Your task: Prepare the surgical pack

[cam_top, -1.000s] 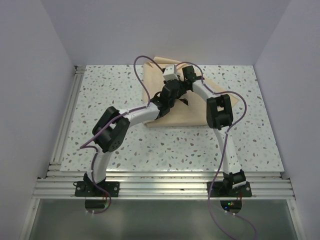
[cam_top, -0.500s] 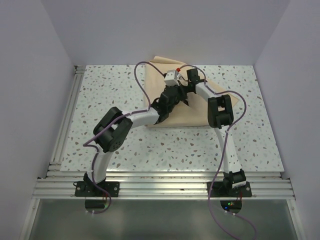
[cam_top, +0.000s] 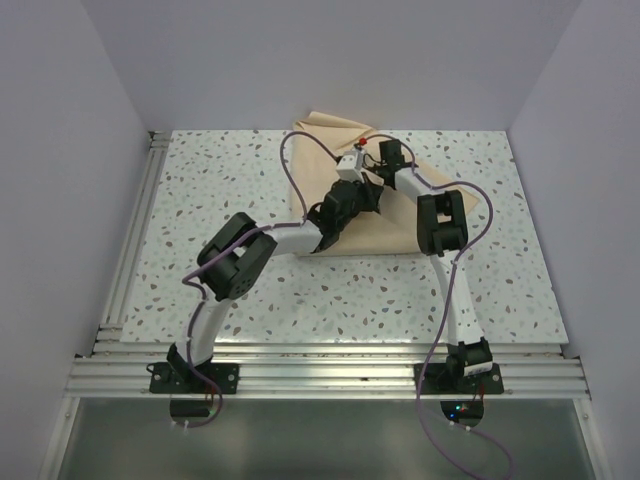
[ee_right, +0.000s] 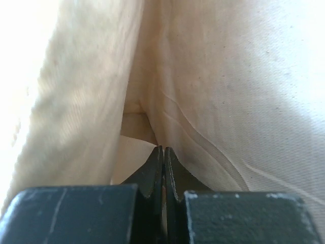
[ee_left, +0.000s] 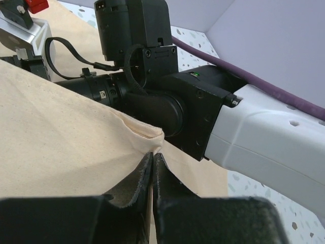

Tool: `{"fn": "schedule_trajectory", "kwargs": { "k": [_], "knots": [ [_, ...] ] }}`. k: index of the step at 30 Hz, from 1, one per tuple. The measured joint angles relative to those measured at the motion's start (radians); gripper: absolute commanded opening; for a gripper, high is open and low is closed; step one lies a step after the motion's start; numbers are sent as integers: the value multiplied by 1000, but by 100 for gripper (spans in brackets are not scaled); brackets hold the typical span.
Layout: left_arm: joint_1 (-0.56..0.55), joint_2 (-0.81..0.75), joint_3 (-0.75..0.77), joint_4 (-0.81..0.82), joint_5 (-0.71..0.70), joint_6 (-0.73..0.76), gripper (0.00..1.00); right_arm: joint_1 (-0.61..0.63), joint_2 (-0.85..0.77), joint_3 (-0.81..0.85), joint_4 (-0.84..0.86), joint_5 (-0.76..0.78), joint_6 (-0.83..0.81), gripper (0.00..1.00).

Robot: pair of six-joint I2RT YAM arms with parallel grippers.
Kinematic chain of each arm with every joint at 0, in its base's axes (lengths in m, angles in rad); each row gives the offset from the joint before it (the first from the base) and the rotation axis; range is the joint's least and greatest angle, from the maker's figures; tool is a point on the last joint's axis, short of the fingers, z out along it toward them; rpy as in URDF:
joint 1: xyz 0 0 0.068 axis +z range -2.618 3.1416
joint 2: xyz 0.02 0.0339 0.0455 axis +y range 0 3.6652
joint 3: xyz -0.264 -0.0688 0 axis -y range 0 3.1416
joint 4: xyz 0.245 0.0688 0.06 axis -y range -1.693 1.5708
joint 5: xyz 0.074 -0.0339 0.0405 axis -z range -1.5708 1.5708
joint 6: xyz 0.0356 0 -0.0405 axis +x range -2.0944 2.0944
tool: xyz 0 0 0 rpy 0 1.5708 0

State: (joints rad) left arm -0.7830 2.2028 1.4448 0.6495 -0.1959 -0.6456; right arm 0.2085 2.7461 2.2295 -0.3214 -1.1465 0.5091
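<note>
Status: mid-wrap, I'd say, not finished. One beige sheet [cam_top: 380, 228] lies at the far middle of the worktop [cam_top: 230, 180]. It is bunched into a rough packet rather than spread flat, and its far part is raised into a peak against the back wall. Both arms [cam_top: 455, 300] are bent in over it, wrists close together above its middle. Left gripper [ee_left: 153, 163]: jaws pressed together, with a hemmed corner of the sheet right at the tips. I can't tell whether any cloth is actually pinched between them, so call it closed, grip unconfirmed. Right gripper [ee_right: 163, 155]: jaws closed too, buried in folds, with a crease running straight into the tips — it looks to have a layer of the sheet clamped. Done, judging by how it lies: some of the sheet seems folded over, and the near edge runs straight. Left to do, as I read it: lay down the raised far part, tuck the loose corner, flatten the packet. Count: sheet 1, arms 2, grippers 2. Tray, steel tools, sachets: none visible in any view — they may be under the cloth, but no bulge is clear enough to say.
</note>
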Motion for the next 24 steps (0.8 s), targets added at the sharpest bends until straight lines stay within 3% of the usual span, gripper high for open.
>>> {"fn": "schedule_trajectory", "kwargs": {
  "k": [13,18,24],
  "knots": [
    [-30,53,0,74,57,-24,23,-10,13,-18,106,-58,130,0],
    [-34,71,0,83,63,-21,39,-13,14,-30,147,-75,169,0],
    [-34,26,4,5,59,52,48,-13,16,-31,158,-76,188,0]
  ]
}}
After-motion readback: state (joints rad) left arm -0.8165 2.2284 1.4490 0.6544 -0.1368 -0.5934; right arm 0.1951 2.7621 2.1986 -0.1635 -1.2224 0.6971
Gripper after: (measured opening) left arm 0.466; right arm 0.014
